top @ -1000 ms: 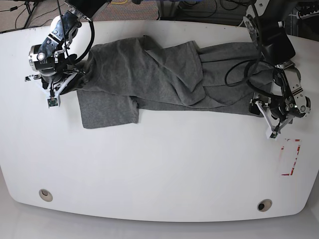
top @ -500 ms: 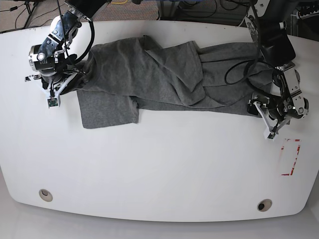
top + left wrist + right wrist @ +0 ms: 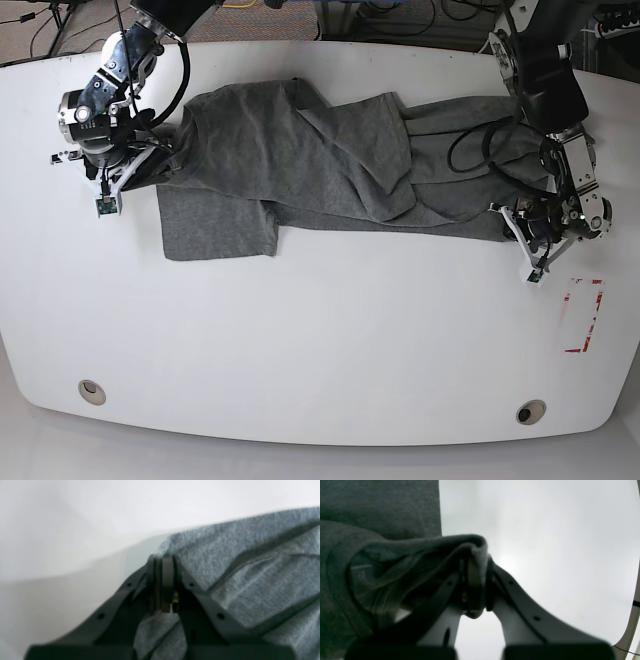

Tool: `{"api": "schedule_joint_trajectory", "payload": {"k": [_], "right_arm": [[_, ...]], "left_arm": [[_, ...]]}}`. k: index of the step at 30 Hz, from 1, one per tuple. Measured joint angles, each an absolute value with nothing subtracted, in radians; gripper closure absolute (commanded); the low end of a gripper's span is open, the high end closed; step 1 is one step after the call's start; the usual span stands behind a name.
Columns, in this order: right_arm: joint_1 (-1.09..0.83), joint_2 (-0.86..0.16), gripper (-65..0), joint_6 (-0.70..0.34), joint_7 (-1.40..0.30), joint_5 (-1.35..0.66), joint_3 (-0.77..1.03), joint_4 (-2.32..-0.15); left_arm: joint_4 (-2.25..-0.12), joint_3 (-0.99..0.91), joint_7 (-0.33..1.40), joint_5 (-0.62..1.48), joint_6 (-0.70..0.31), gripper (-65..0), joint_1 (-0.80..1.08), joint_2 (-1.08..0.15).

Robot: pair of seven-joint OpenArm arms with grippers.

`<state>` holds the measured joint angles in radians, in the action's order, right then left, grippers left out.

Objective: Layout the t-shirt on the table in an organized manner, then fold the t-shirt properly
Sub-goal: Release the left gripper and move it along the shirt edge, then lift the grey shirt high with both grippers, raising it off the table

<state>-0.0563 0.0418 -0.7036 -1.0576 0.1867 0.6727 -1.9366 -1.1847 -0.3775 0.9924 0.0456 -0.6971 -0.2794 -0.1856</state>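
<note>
T-shirt (image 3: 330, 160): lying bunched along far edge of counter (image 3: 320, 340). Left end effector (image 3: 161, 585): clamping shirt corner. Right end effector (image 3: 475, 580): pinching opposite end fold. Step, judging: laying out. Next: likely needing both ends drawn apart, flattening.

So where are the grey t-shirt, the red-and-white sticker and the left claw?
t-shirt (image 3: 330, 150), base view, bunched middle.
sticker (image 3: 584, 315), base view, its centre.
left claw (image 3: 162, 565), left wrist view, between closed tips.
</note>
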Motion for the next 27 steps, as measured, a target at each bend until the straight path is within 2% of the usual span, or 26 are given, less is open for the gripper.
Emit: {"api": "schedule_joint_trajectory", "payload": {"k": [4, 15, 27], "right_arm": [[-0.056, 0.042, -0.2, -0.704, -1.058, 0.187, 0.673, -1.937], [0.009, 0.037, -0.2, -0.704, -1.058, 0.194, 0.619, -1.937], [0.162, -0.002, -0.2, -0.707, -1.059, 0.187, 0.616, -1.937]], "left_arm": [[-1.206, -0.381, 0.998, 0.043, -0.698, 0.0, -0.276, -0.183], [-1.457, -0.376, 1.011, 0.038, -0.701, 0.0, -0.284, -0.178], [-1.628, -0.377, 1.141, 0.046, -0.704, 0.0, -0.422, -0.176]]}}
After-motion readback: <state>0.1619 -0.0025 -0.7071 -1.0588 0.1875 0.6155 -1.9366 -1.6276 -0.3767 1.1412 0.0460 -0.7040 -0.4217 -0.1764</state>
